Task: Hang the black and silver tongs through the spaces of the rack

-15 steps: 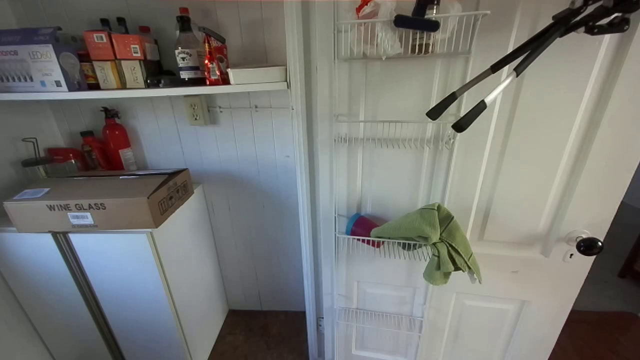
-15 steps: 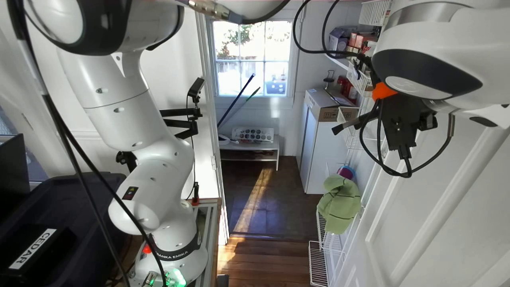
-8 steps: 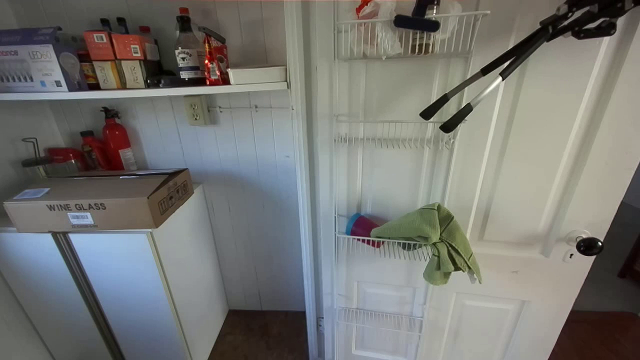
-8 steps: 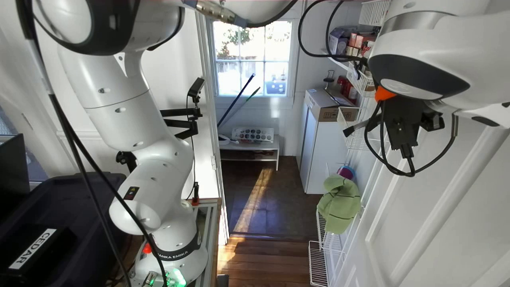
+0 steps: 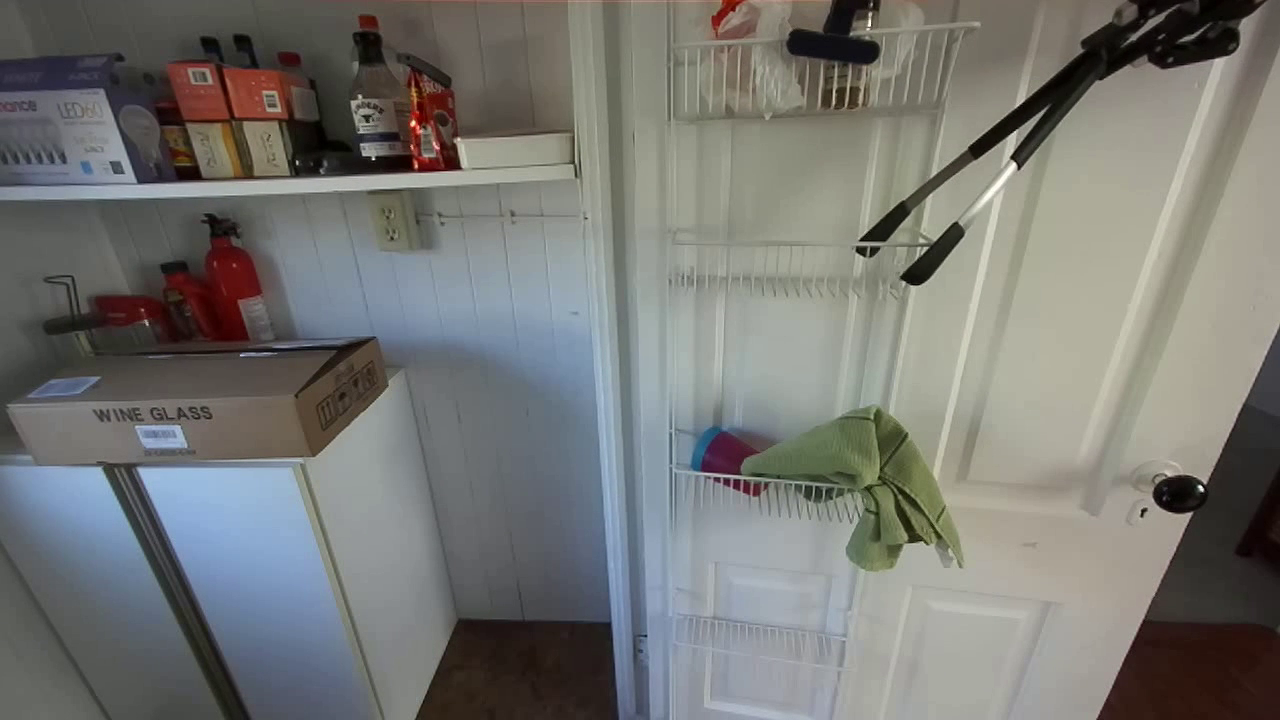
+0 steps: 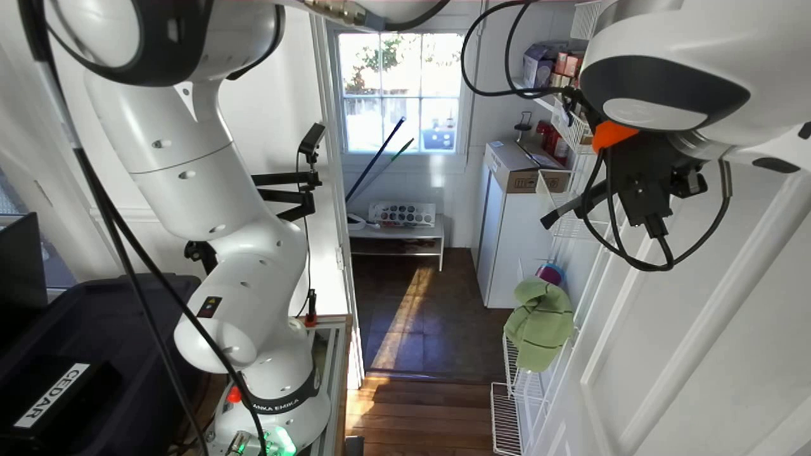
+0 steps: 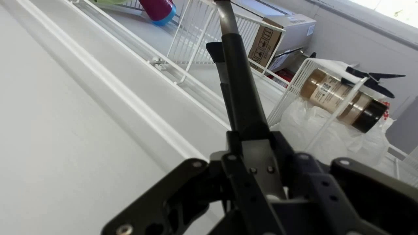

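Observation:
My gripper is shut on the black and silver tongs near their joined end. It shows at the upper right of an exterior view. The tongs slant down to the left with their two arms slightly spread. The white wire rack hangs on the door. The black tips are at the right end of its second basket tier. The rim wire appears to cross in front of the left tip; the right tip is beside the basket's end. In the wrist view one tip is cut off at the top.
The top basket holds a plastic bag and a jar. A lower tier holds a purple cup and a green towel. The door knob is at right. A wall shelf and a wine glass box stand left.
The tongs first moved left, then down and slightly right. Their tips are now lower, at the height of the second tier's rim. The gripper stays shut on them.

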